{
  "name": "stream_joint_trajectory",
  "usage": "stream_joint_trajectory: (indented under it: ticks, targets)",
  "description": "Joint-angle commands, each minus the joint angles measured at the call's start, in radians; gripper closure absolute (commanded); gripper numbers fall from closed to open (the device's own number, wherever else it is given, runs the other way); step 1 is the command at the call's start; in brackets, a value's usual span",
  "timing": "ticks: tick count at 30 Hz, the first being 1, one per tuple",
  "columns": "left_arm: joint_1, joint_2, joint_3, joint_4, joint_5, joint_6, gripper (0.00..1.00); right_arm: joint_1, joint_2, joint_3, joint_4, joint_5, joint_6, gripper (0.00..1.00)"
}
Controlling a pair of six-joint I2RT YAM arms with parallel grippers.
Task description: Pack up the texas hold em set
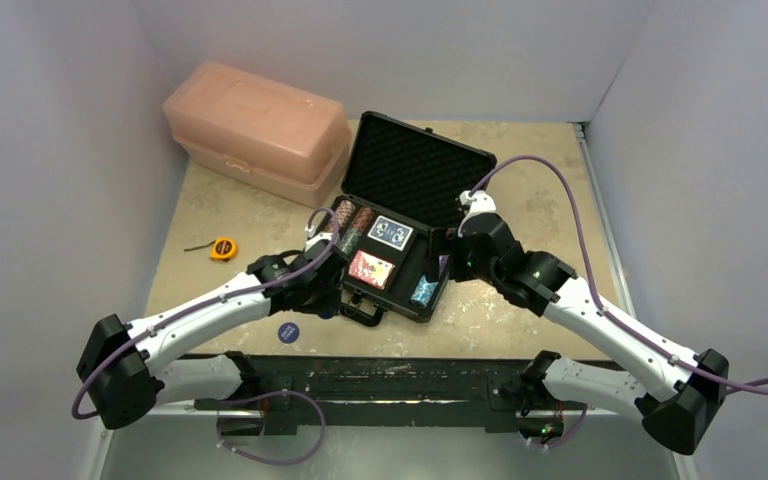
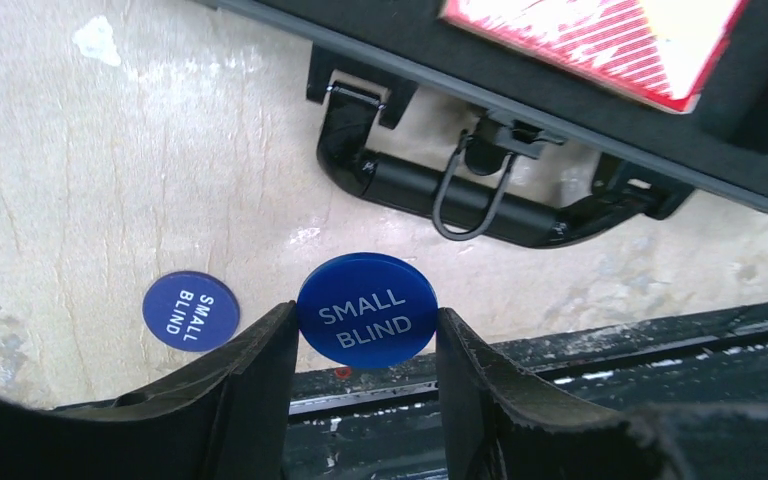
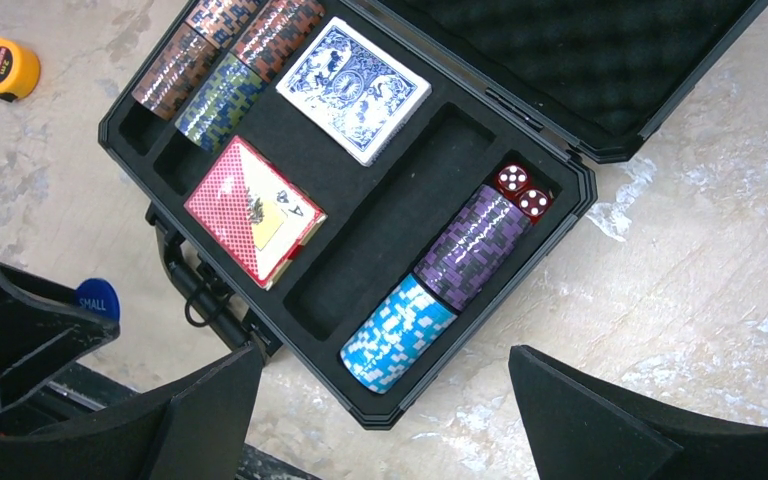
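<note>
At 10 o'clock on the worktop (image 1: 210,200) sits a pink box (image 1: 255,128), and a yellow tape (image 1: 223,248) lies at 9 o'clock from the case (image 1: 415,172).

The left arm (image 1: 200,310) stretches low from its base toward 2 o'clock and ends at the case's near-left corner. The wrist is tipped down over the worktop. The left hand (image 2: 365,315) is half closed, grasping a blue disc (image 2: 366,322) marked SMALL BLIND by its edges, one finger on each side. At 9 o'clock from it, an other disc (image 2: 188,310) lies flat on the worktop, apart from the fingers. The case's handle (image 2: 460,195) lies at 3 o'clock from the held disc.

The case stands open at the middle, its foam lid tilted back toward 12 o'clock. In its left slots are brown and green chips (image 3: 225,60). Beside them the blue deck (image 3: 353,88) sits at 12 o'clock from the red deck (image 3: 253,208), which rests tilted in its slot. The right slot holds purple chips (image 3: 472,245), then light-blue chips (image 3: 397,333) at its near end and two red dice (image 3: 522,190) at the far end.

The right arm (image 1: 600,320) reaches from its base toward 10 o'clock, bent at the elbow, its wrist at the case's right side. The right hand (image 3: 385,355) is released, its fingers spread wide above the case's right side, touching nothing.
</note>
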Motion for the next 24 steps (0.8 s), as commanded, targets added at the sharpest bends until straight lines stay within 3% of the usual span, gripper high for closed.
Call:
stream_joint_trajectory:
  ticks: [1,24]
  targets:
    - [-0.007,0.002,0.114,-0.031,-0.017,0.05,0.68,-0.003,-0.006,0.035,0.018,0.018,0.021,0.01]
    - [0.009,0.358,0.589,-0.053,0.025,0.237,0.68,-0.003,-0.153,-0.026,-0.046,0.145,0.148,0.01]
